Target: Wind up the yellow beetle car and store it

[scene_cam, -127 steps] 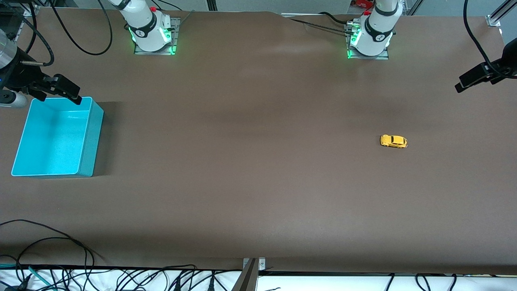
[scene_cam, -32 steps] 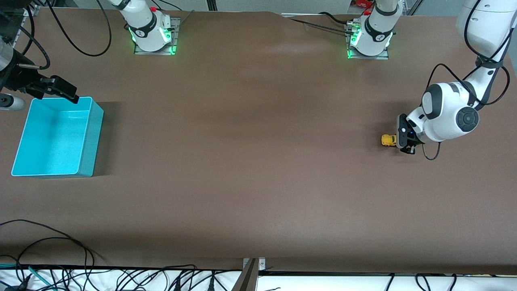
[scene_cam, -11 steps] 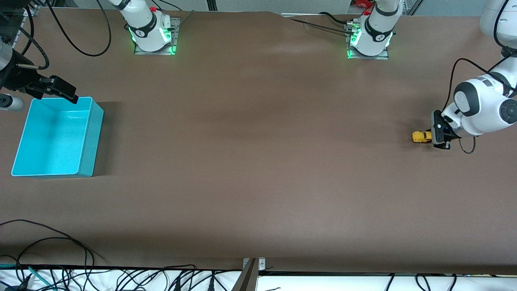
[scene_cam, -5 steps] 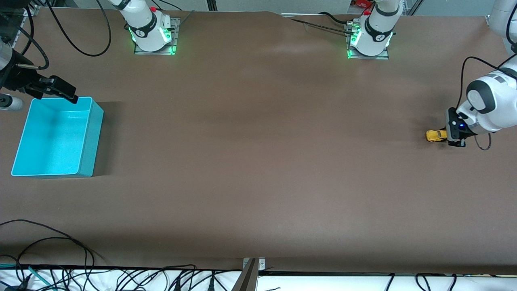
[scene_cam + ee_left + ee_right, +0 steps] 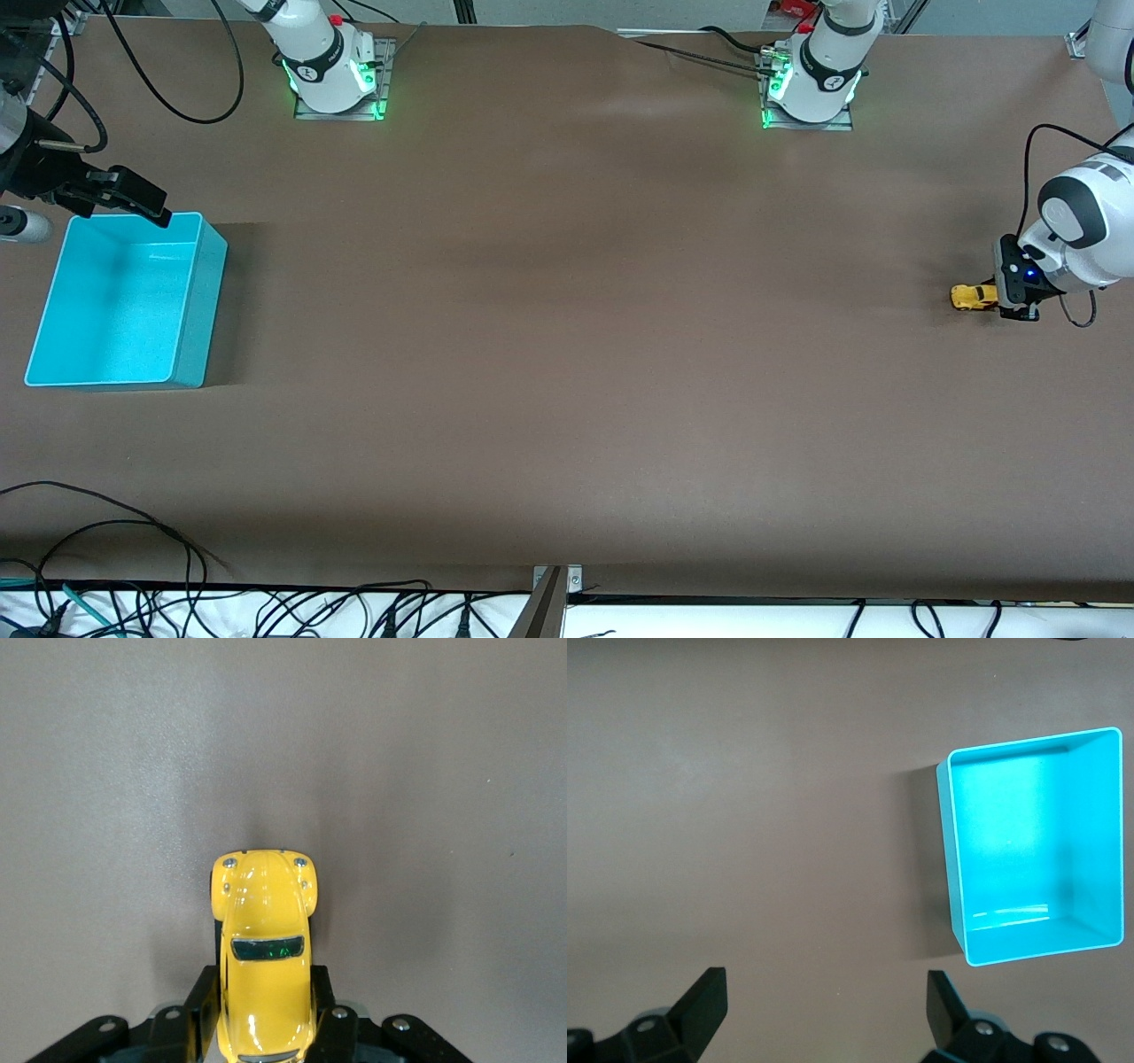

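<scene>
At the left arm's end of the table: yellow beetle car [image 5: 973, 297], one item, wheels on the brown table [image 5: 567, 354], well apart from the turquoise bin [image 5: 124, 301].

Left gripper [image 5: 999, 298]: low at the table surface, clenched on the rear half of the car. In the left wrist view the car's [image 5: 264, 957] body sits between the two black fingers [image 5: 202, 1014], both pressed against its flanks; bonnet and headlights project clear of them, pointing toward the bin's end of the table.

Right gripper [image 5: 133, 197]: waiting in the air over the bin's rim at the right arm's end, released, fingers [image 5: 700, 1005] spread wide, nothing between them. Bin [image 5: 1032, 846] holds nothing visible.

Step in hand, as judged: the wind-up. Car gripped and pressed to the table near its edge, as for a pull-back stroke that loads the spring; storage not begun.

Next move calls for, as judged: downward pressure so the wheels turn rather than skid; then either letting go with the nose aimed along the table toward the bin, or a firm lift and carry across. Little table remains at this end for further drawing back.
</scene>
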Motion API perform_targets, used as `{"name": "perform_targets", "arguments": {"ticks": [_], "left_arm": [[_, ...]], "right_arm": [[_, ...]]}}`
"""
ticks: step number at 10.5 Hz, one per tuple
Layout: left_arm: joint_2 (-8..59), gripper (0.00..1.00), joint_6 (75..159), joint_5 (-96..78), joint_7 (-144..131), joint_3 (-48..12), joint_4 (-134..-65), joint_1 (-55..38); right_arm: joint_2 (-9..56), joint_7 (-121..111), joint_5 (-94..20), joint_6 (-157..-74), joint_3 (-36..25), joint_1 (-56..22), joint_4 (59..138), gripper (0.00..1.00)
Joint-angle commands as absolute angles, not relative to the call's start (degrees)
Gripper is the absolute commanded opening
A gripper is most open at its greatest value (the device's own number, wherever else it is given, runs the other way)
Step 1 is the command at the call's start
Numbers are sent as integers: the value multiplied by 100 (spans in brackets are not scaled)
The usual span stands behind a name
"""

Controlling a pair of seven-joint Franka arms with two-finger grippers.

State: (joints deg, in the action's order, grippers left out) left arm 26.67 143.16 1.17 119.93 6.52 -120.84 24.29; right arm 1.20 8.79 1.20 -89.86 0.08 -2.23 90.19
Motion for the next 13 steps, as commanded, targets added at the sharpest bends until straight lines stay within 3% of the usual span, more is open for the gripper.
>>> {"name": "perform_targets", "arguments": {"ticks": [1,13], "left_arm": [[3173,99,14458,-52,12217,729,-11919,2505],[3006,100,14133,-220,12252,729,-11716,2470]], "right_arm": [[158,905,141,-8965,26,-193,8921,100],[158,905,141,-8965,26,-193,8921,100]]}}
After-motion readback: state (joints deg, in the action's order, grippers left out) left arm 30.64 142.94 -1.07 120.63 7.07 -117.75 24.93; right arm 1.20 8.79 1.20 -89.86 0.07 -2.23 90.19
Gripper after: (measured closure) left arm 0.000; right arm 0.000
